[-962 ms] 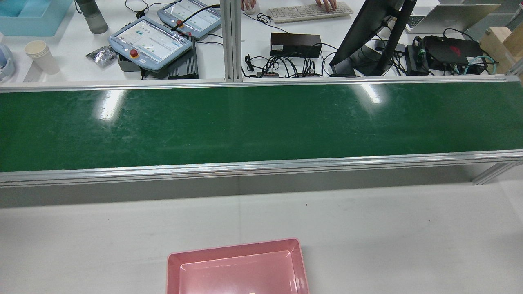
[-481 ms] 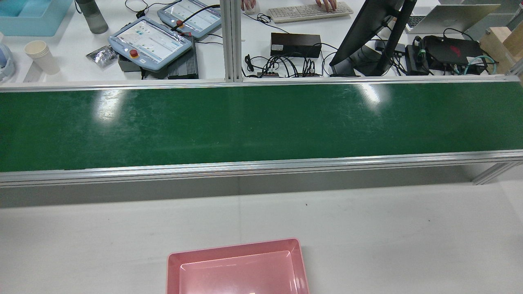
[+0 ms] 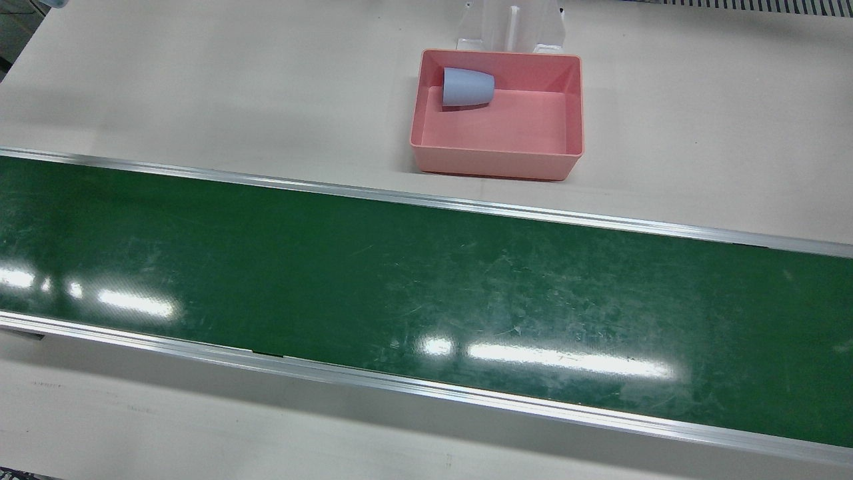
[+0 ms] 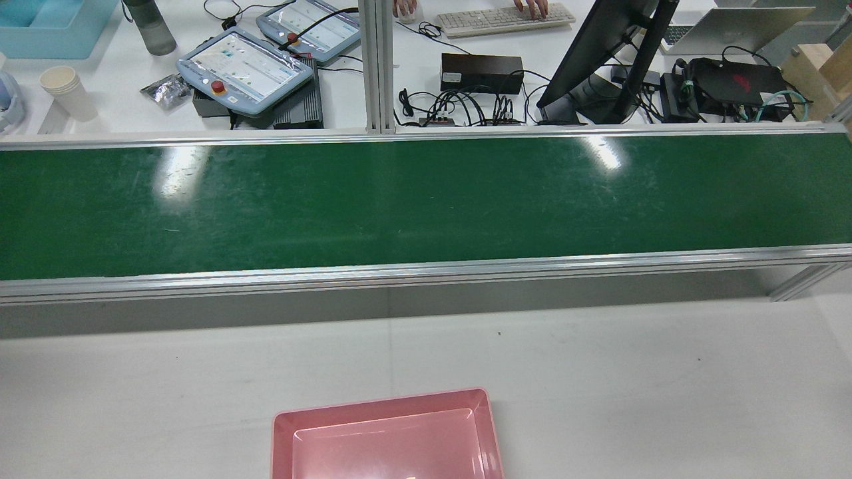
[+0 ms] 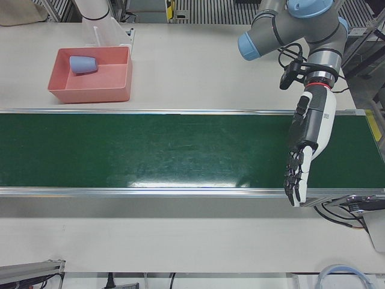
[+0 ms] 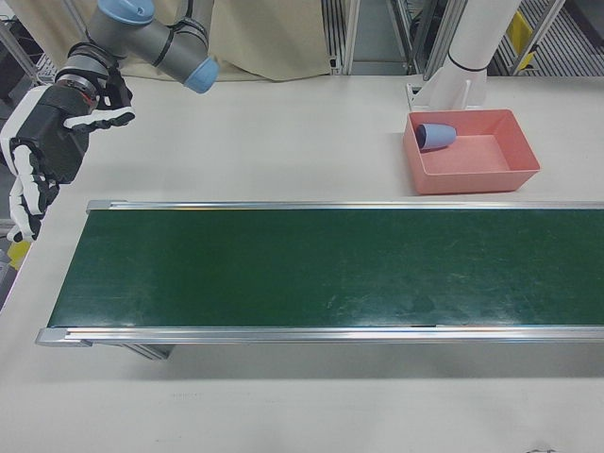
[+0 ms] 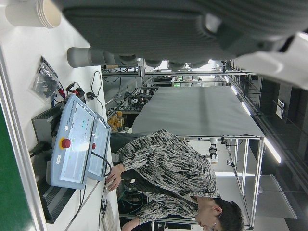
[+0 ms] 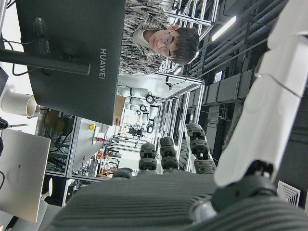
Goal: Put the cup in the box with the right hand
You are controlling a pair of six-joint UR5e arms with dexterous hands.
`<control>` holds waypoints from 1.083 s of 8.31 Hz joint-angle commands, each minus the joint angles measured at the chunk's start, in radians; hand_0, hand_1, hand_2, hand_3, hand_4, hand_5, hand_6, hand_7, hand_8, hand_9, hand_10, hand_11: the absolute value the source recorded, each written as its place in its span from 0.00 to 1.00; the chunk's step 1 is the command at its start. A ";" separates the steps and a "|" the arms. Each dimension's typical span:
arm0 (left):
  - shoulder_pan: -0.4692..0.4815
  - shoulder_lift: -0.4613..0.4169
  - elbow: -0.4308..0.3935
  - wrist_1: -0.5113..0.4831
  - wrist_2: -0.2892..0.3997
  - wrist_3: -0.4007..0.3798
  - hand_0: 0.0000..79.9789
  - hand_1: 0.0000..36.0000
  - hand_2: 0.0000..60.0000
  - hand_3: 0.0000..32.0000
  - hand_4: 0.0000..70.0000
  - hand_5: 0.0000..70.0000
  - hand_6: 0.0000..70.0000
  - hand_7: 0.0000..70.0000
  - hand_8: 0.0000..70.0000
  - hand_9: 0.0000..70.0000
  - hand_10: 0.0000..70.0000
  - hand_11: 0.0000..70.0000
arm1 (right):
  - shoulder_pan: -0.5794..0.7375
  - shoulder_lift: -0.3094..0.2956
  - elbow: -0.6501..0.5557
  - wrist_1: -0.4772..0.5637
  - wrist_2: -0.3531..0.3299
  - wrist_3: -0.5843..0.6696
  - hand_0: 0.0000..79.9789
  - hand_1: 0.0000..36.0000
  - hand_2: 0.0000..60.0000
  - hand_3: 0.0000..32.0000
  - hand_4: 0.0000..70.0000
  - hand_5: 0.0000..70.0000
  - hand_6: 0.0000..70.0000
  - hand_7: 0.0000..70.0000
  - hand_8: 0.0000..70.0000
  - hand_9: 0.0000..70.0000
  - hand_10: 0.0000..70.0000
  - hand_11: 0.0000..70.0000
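Though cut off behind, cup (image 3: 467,87) sideways in box (image 3: 496,155).

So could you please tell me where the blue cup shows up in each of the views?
Front view: cup on its side in the pink box's top-left corner.
Rear view: not visible; only part of the box shows.
Left-front view: cup in the box, upper left.
Right-front view: cup in the box, upper right.
Hand views: not in them.
Shared landmark: the green belt.
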 commanded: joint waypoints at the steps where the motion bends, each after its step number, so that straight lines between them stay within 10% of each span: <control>1: 0.000 0.000 -0.001 0.000 0.000 0.000 0.00 0.00 0.00 0.00 0.00 0.00 0.00 0.00 0.00 0.00 0.00 0.00 | -0.005 0.002 -0.006 -0.001 0.000 0.000 0.62 0.39 0.00 0.00 0.00 0.08 0.08 0.28 0.11 0.19 0.00 0.00; 9: 0.000 0.000 -0.001 0.000 0.000 0.000 0.00 0.00 0.00 0.00 0.00 0.00 0.00 0.00 0.00 0.00 0.00 0.00 | -0.005 -0.001 0.001 -0.001 0.000 -0.002 0.63 0.41 0.00 0.00 0.00 0.08 0.09 0.30 0.11 0.20 0.00 0.00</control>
